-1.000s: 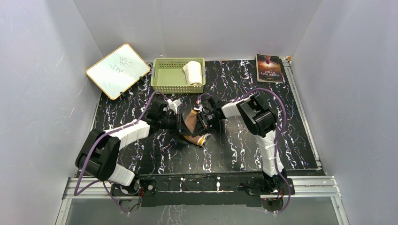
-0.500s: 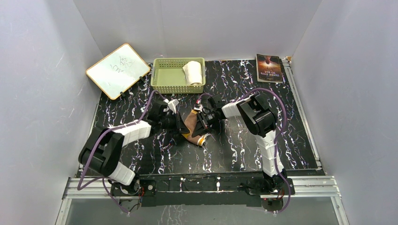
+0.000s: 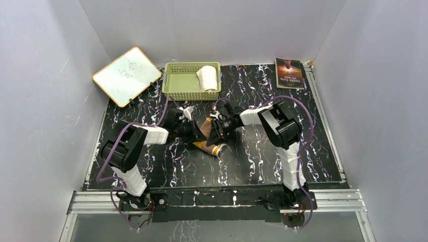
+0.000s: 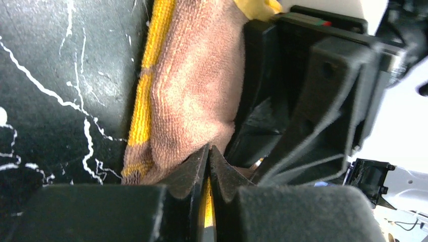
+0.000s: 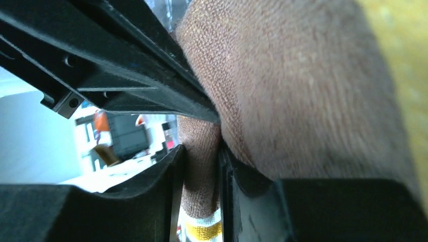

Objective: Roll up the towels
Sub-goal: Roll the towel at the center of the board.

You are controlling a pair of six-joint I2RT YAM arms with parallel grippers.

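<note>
The brown towel (image 3: pixel 207 136) with a yellow-orange edge lies partly rolled in the middle of the black marbled table. My left gripper (image 3: pixel 196 132) is shut on its left side; in the left wrist view (image 4: pixel 209 166) a thin yellow layer shows between the fingers and the brown towel (image 4: pixel 192 96) bulges ahead. My right gripper (image 3: pixel 218 132) is partly open at the towel's right side; in the right wrist view (image 5: pixel 201 176) brown cloth (image 5: pixel 282 91) fills the gap. The white towel (image 3: pixel 207 77) lies rolled in the green basket (image 3: pixel 181 85).
A small whiteboard (image 3: pixel 127 75) leans at the back left. A book (image 3: pixel 289 73) lies at the back right. Grey walls enclose the table on three sides. A metal rail (image 3: pixel 227 197) runs along the near edge by the arm bases.
My left arm's elbow has swung in and forward. The towel bundle has stayed in nearly the same place. My left gripper remains shut on it; my right gripper has partly opened.
</note>
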